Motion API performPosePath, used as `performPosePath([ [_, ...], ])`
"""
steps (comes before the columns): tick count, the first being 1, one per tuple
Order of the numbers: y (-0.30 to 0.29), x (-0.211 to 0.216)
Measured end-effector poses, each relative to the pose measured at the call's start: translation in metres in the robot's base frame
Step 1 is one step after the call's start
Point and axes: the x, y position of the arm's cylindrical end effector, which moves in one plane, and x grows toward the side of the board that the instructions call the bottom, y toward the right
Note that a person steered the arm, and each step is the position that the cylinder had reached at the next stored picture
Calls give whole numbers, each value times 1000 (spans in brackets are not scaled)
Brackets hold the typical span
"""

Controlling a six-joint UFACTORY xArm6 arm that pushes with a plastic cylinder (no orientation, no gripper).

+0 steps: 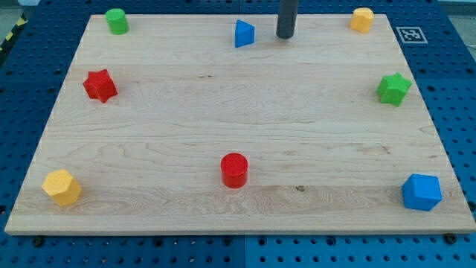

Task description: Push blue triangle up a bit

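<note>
The blue triangle (244,33) lies on the wooden board (238,112) near the view's top, just left of centre. My tip (285,36) is the lower end of a dark rod coming down from the view's top edge. It stands to the right of the blue triangle, about level with it, with a small gap between them.
A green cylinder (116,21) sits at top left and a yellow block (362,19) at top right. A red star (100,85) is at left, a green star (393,88) at right, a red cylinder (234,170) at bottom centre, a yellow block (62,187) at bottom left, a blue block (422,192) at bottom right.
</note>
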Motion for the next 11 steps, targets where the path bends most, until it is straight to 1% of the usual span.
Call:
performPosePath([
  [2, -77, 28],
  [5, -68, 23],
  [7, -95, 10],
  [11, -99, 11],
])
